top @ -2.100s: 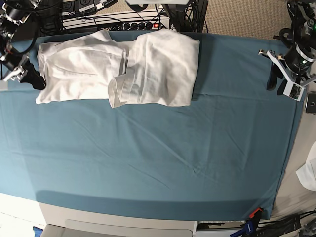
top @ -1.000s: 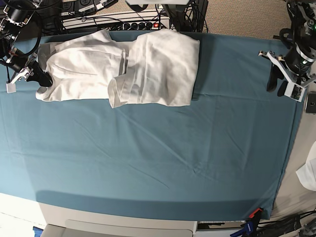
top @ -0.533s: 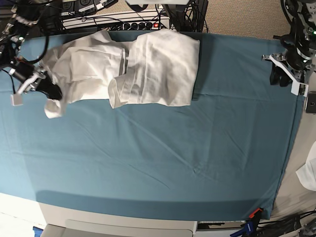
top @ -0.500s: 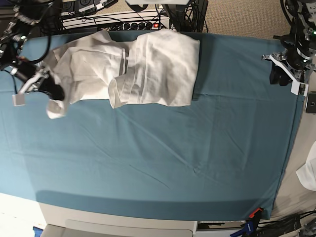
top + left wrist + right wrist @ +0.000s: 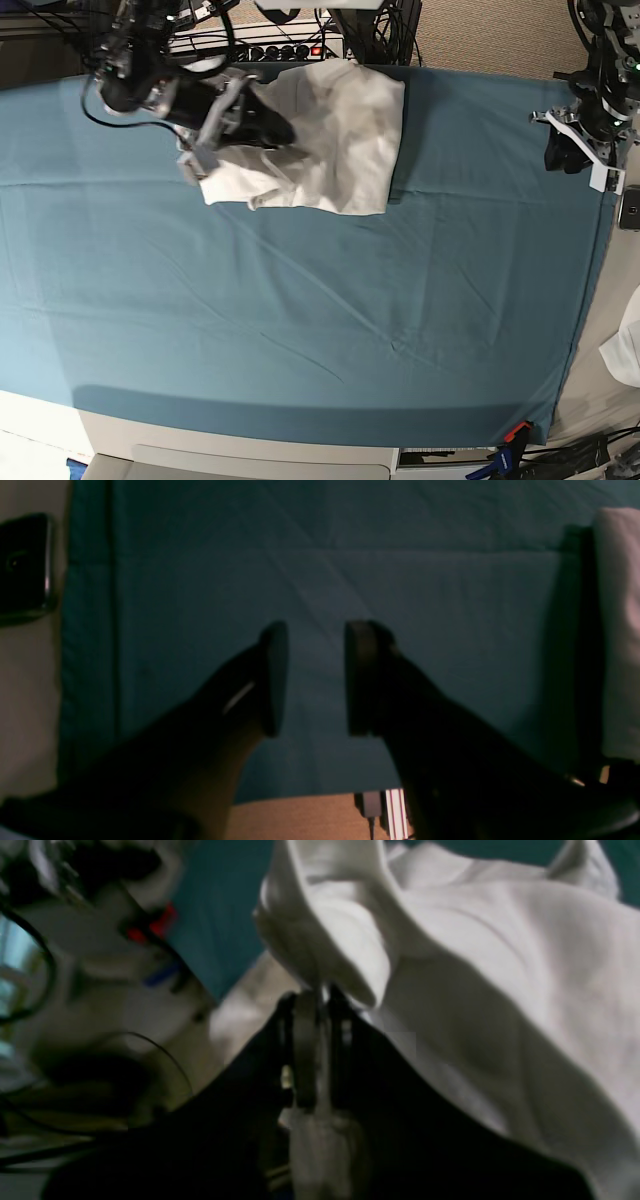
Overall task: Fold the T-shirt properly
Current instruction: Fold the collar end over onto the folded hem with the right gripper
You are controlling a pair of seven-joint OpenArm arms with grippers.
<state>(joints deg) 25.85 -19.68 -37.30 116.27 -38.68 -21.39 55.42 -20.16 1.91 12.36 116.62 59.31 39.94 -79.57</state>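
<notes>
1. Your right gripper [image 5: 317, 995] was clamped tight on a bunched edge of the T-shirt [image 5: 330, 130]. In the right wrist view the jaws were pinched nearly together with white cloth pulled up between them, so that grip looked solid.

2. What changed: half a second earlier that gripper was out at the left end of the table cover [image 5: 300, 330] with the shirt's end just lifted. By this moment you'd swung it across, and in the base view the arm sat over the middle of the shirt with the carried end laid over the other half.

3. The shirt itself was up at the far edge of the cover, now a much more compact pile than the long spread shape it was two seconds back. I'd call that the crosswise fold basically made, though the near-left edge looked lumpy and not squared.

4. So, just my read, the next bit was letting go cleanly without dragging the top layer back.

5. Your left gripper [image 5: 315, 680] was parked over bare cover at the right side, jaws apart, holding nothing. It barely moved in that stretch.

6. The phone [image 5: 25, 567] sat off the cover's edge, well clear.
</notes>
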